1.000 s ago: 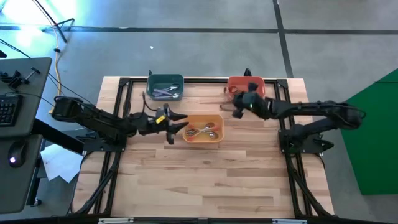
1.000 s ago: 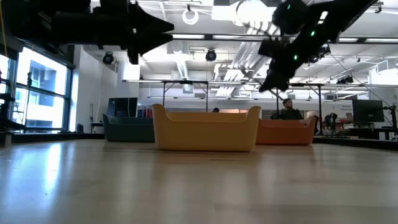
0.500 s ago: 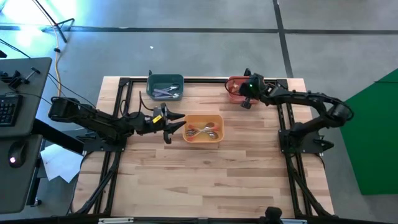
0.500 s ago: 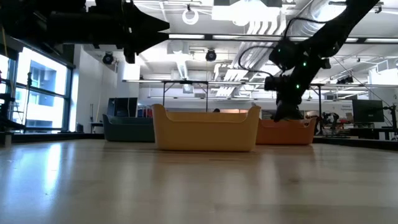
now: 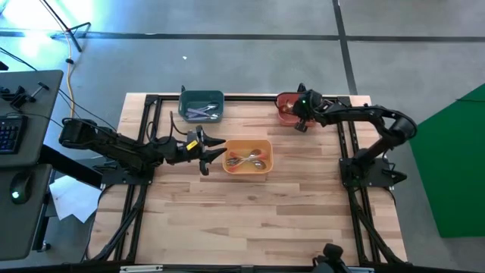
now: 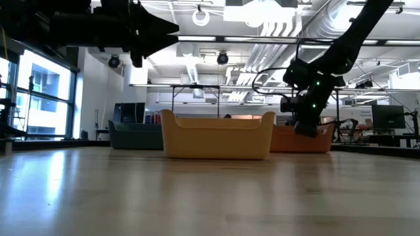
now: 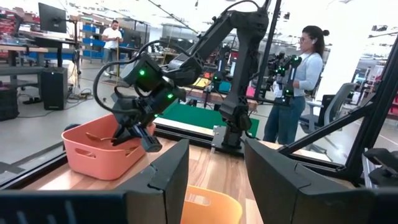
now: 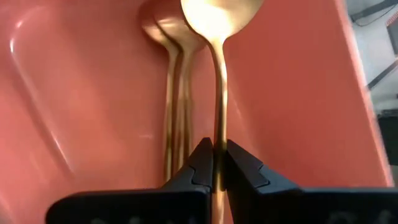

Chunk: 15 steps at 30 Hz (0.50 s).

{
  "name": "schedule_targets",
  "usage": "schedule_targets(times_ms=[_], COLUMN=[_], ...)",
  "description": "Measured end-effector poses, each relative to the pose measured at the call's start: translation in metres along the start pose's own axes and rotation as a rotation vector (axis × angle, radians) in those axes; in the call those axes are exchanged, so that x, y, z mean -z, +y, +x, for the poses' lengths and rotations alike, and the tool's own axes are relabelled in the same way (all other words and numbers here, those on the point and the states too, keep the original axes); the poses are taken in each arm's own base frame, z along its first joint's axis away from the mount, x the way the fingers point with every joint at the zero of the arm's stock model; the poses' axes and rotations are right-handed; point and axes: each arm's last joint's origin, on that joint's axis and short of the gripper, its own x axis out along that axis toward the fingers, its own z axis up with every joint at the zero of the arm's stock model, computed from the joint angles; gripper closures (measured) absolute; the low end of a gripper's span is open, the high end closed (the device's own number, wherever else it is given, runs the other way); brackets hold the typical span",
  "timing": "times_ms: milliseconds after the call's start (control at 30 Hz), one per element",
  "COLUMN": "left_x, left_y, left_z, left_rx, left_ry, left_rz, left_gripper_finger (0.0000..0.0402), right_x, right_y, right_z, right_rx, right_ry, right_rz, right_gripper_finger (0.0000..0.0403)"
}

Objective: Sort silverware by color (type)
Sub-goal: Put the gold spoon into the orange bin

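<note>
My right gripper [image 5: 294, 114] reaches down into the red bin [image 5: 282, 101] at the far right and is shut on a thin gold spoon [image 8: 214, 15]. Two more gold spoons [image 8: 171, 93] lie on that bin's floor. The orange bin [image 5: 246, 144] in the middle holds a few shiny spoons [image 5: 244, 160]. Lavender-handled spoons [image 5: 200, 113] lie in the teal bin [image 5: 201, 97] at the far left. My left gripper [image 5: 211, 149] hovers open and level beside the orange bin's left wall, holding nothing. My right gripper pinches the gold spoon's thin handle [image 8: 218, 146] between its two fingertips. The fingers slant down from the table's right side and lie along the handle. The spoon's bowl [image 8: 214, 15] sticks out ahead of the fingers over the red bin's floor; whether it touches the floor I cannot tell.
A black frame [image 5: 155, 102] runs round the wooden table top, whose near half [image 5: 250, 220] is bare wood. Beyond the table a person [image 7: 295, 87] stands by another robot arm. A desk with a keyboard [image 5: 9, 133] is off the left edge.
My right gripper has swung from beside the orange bin's far right corner toward the far edge, over the red bin. It has tipped downward and sunk into the bin, staying shut.
</note>
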Motion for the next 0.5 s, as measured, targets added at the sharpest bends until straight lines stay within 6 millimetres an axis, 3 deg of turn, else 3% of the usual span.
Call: schedule_targets(times_ms=[267,500], left_x=[0.001,0.003], left_y=[0.0,-0.001], left_z=[0.0,0.0], left_rx=[-0.001,0.025], left_ry=[0.008,0.028], left_rz=[0.006,0.044], left_gripper_finger=[0.0257,0.0257], right_x=[0.004,0.001], right_y=[0.004,0.001], right_z=[0.015,0.014], right_rx=[0.004,0.05], right_ry=[0.039,0.027], right_rz=[-0.015,-0.01], right_gripper_finger=[0.0386,0.0322])
